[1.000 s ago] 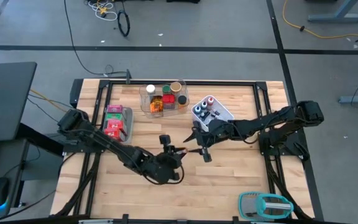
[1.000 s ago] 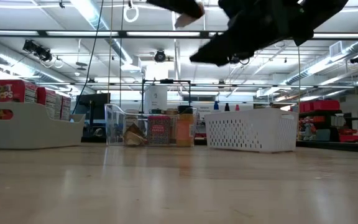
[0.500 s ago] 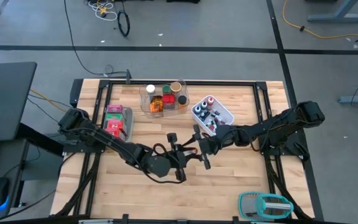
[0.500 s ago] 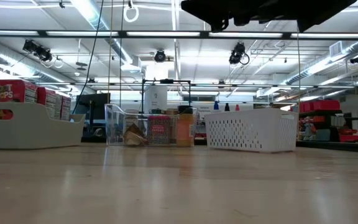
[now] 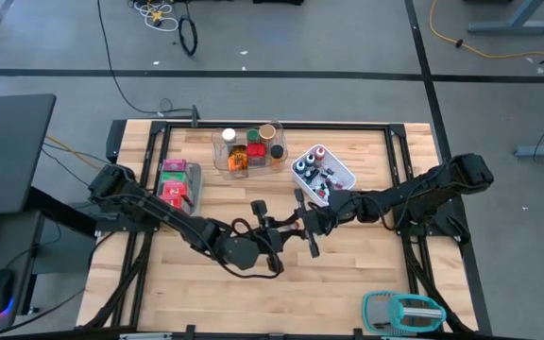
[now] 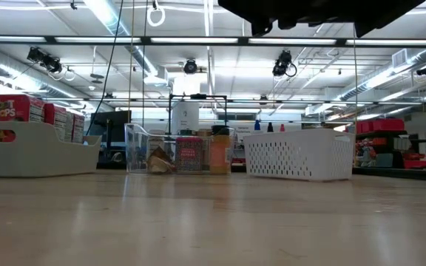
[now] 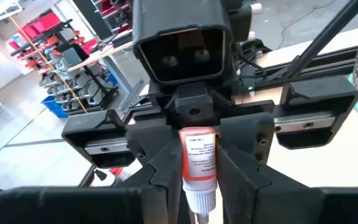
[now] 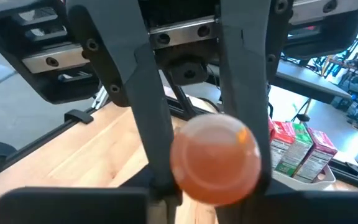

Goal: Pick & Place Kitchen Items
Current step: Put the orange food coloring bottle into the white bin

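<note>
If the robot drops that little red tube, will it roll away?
Probably, a bit. The little red tube looks round and slim, so it may roll on the flat wooden table. Its narrow white tip could make it curve. It seems stiff, likely light.

A small vial [image 7: 199, 165] with a red-and-white label and a whitish tip is seen between dark fingers [image 7: 241, 174]. Pale wood grain covers the table [image 5: 348, 274]. A white basket [image 6: 299, 155] is patterned with rows of small holes. Red cartons [image 6: 6, 109] are held in a grey bin [image 6: 35, 151].
</note>
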Motion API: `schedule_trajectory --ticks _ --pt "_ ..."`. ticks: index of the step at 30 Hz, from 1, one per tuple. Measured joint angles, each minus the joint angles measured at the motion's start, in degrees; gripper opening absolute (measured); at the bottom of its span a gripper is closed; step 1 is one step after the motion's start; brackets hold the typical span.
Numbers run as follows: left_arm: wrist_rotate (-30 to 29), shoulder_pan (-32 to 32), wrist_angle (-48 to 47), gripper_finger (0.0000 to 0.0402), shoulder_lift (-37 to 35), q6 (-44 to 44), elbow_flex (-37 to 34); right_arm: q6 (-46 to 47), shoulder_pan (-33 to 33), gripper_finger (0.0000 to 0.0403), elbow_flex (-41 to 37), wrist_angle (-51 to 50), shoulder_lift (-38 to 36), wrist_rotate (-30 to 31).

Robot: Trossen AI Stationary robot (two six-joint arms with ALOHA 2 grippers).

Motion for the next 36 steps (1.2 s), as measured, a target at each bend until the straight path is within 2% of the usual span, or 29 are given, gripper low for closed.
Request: schedule_trajectory --ticks 5,13,15,20,25,29,36 --pt "-0.6 0.0 -0.2 0.0094 -0.1 -0.5 0.0 -0.4 0.0 0.0053 0.0 -0.1 0.0 1.8" --pt "-1.3 0.0 -4.0 0.0117 -0.1 -1.3 0.0 0.9 0.0 0.0060 -0.1 -0.9 0.1 2.3" --pt "-1.8 0.0 -4.2 0.0127 -0.1 -1.3 0.0 1.2 0.1 0.0056 -0.1 -1.6 0.1 4.1" --pt "-5.4 -0.1 -5.0 0.0159 -0.1 -0.9 0.0 1.6 0.1 0.0050 0.0 -3.3 0.0 11.4" --pt "-12.6 -0.1 -7.8 0.0198 0.0 -1.6 0.0 2.4 0.0 0.0063 0.0 -5.1 0.0 16.8" --pt "-17.5 -0.1 -7.8 0.0226 0.0 -8.3 0.0 5.5 -1.1 0.0059 0.0 -10.9 -0.1 24.7" --pt "-17.5 -0.1 -9.7 0.0244 0.0 -13.6 0.0 18.5 -6.8 0.0052 0.0 -29.5 -0.6 44.0"
